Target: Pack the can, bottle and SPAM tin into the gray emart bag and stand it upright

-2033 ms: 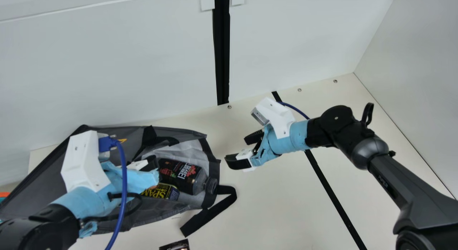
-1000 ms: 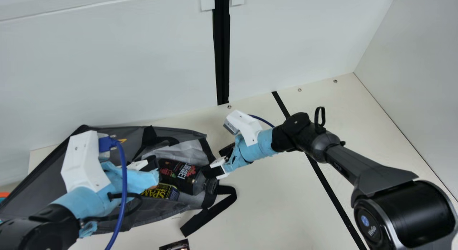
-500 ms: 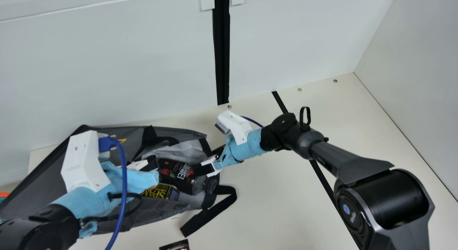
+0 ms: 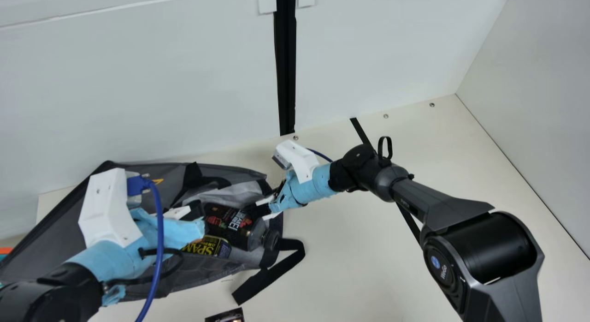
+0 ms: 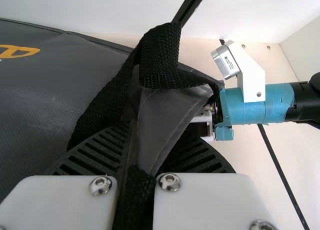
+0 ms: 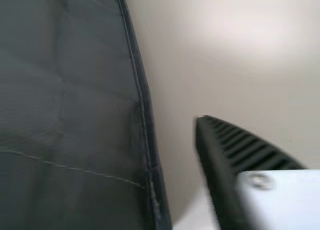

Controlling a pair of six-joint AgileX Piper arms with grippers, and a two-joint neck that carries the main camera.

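The gray bag (image 4: pixel 50 234) lies on its side, its mouth facing right. Inside the mouth are the dark bottle (image 4: pixel 228 220), cap outward, and the SPAM tin (image 4: pixel 207 247). My left gripper (image 4: pixel 197 212) is at the mouth; in the left wrist view this gripper (image 5: pixel 137 162) is shut on gray fabric and black strap of the bag (image 5: pixel 40 110). Open at the mouth's right rim stands my right gripper (image 4: pixel 263 201), one finger over the bottle. In the right wrist view this gripper (image 6: pixel 159 121) has a finger outside the bag wall (image 6: pixel 75 105); the other is hidden.
A black strap loop (image 4: pixel 267 276) lies on the table (image 4: pixel 350 257) right of the bag mouth. At the bottom edge a small dark object (image 4: pixel 226 316) is partly cut off. White walls stand behind and to the right.
My right gripper has moved left from beside the bag to its mouth, one finger now above the bottle. The left arm, the bag and its contents look unmoved.
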